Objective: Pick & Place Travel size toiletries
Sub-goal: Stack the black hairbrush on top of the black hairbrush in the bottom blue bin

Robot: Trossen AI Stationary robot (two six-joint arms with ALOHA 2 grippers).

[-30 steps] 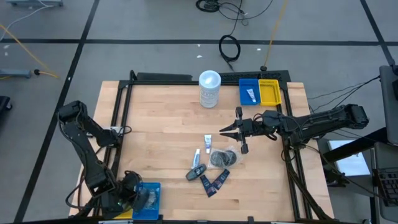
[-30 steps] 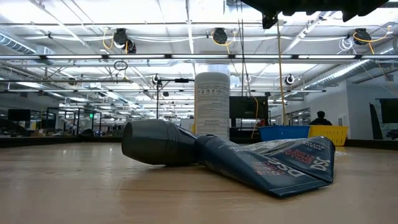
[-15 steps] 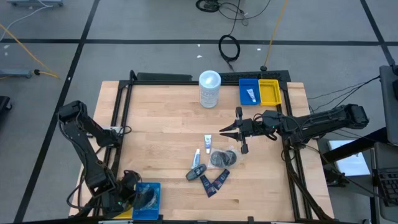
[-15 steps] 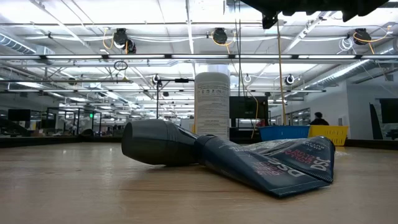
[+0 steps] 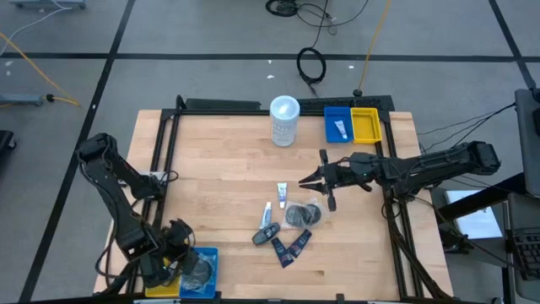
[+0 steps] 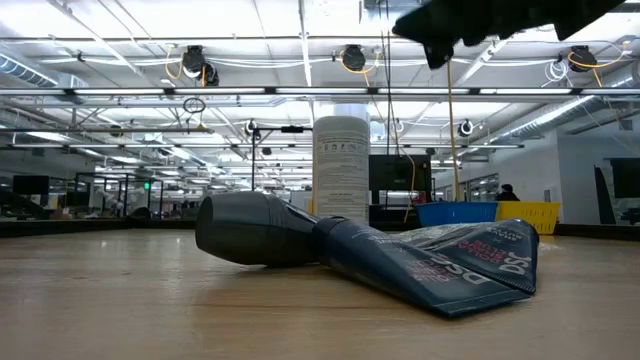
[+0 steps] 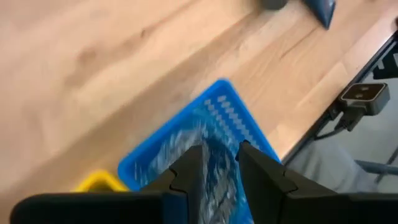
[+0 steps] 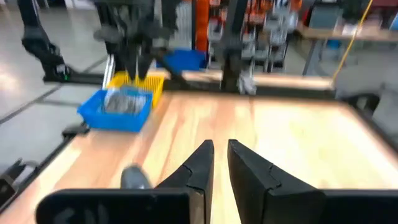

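Left claw: we see the left claw (image 5: 187, 272) low over the blue bin (image 7: 245, 127) at the near left corner of the table (image 5: 211, 169), its fingers (image 7: 189, 171) parted by a narrow gap, a crinkly clear-wrapped bundle (image 5: 199, 270) lying in the bin under them; we cannot tell whether it grips the bundle or has let it go
Right claw: we see the right claw (image 5: 305, 180) raised above the table just beyond the pile, its fingers (image 8: 200, 163) nearly together with only a slit between them, carrying nothing
Done so far: we judge one wrapped bundle delivered to the near blue bin, and a white tube (image 5: 341, 129) lying in the far blue bin (image 5: 332, 114) beside the yellow bin (image 5: 365, 125)
Left to do: two small white tubes (image 5: 282, 193), a dark grey mini bottle (image 5: 267, 234), navy sachets (image 5: 293, 245) and a clear-wrapped dark bundle (image 5: 302, 214) sit clustered at mid-table, touching or overlapping
Progress: we judge it early, most items not yet moved
Edges: the pile sits well apart from every table edge; both bin pairs sit right at the corners by the black frame rail (image 5: 219, 105)
Open room: bare wood lies between pile and bins on both sides; the tall white canister (image 5: 284, 121) stands near the far edge, beside the far bins, and we would keep the right arm wide of it
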